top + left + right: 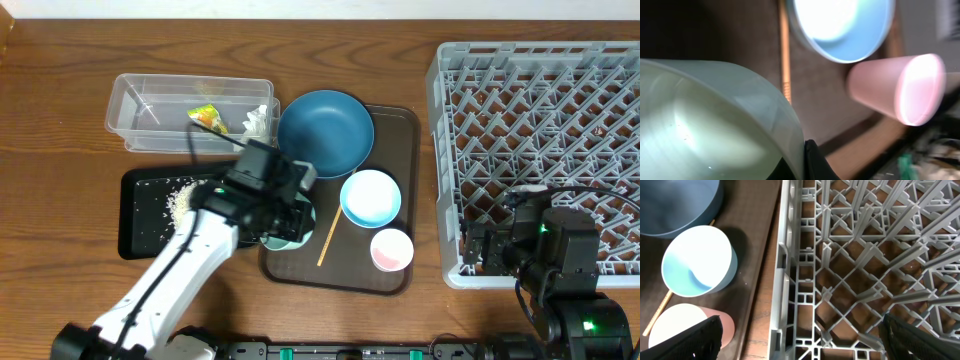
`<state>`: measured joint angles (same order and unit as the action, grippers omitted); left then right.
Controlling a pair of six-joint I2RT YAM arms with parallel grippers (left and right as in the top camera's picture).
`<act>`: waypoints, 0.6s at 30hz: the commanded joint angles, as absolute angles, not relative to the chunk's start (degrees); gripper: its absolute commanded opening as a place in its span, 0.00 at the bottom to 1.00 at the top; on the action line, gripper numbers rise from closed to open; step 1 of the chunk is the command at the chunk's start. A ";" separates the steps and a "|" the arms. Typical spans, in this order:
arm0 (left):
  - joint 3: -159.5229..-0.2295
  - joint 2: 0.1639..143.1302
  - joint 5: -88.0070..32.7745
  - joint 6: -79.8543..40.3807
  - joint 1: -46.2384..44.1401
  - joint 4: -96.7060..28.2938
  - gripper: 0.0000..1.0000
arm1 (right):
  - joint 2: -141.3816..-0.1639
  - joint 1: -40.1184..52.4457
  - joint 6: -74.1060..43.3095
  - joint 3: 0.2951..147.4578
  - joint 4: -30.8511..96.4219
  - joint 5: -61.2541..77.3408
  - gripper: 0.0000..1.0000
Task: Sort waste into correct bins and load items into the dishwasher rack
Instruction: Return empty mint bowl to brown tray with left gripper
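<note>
Dark wood-grain table (60, 110), flat brown tray (400, 150), grey lattice rack (540, 100).
Glossy mint bowl (715, 125) rim pinched by left gripper (281, 222); right gripper (802, 340) spread wide over rack.

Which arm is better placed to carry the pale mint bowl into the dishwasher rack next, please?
Left. The left gripper is shut on the rim of the pale mint bowl at the brown tray. The right gripper hangs open over the near corner of the dishwasher rack, holding nothing.
</note>
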<state>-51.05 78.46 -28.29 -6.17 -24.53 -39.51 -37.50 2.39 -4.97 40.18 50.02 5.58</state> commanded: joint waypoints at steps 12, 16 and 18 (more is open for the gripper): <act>-51.16 87.24 -19.16 -6.31 -30.98 -32.42 0.15 | -37.45 3.07 -5.10 41.15 50.19 5.39 0.99; -51.18 87.22 -19.18 -6.31 -30.98 -32.45 0.32 | -37.45 3.07 -5.10 41.15 50.19 5.39 0.99; -51.22 87.09 -19.22 -6.39 -30.98 -32.69 0.35 | -37.45 3.07 -5.10 41.15 50.19 5.41 0.99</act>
<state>-51.05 87.09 -20.10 -6.15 -30.92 -32.58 -37.50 2.39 -4.97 40.18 50.09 5.58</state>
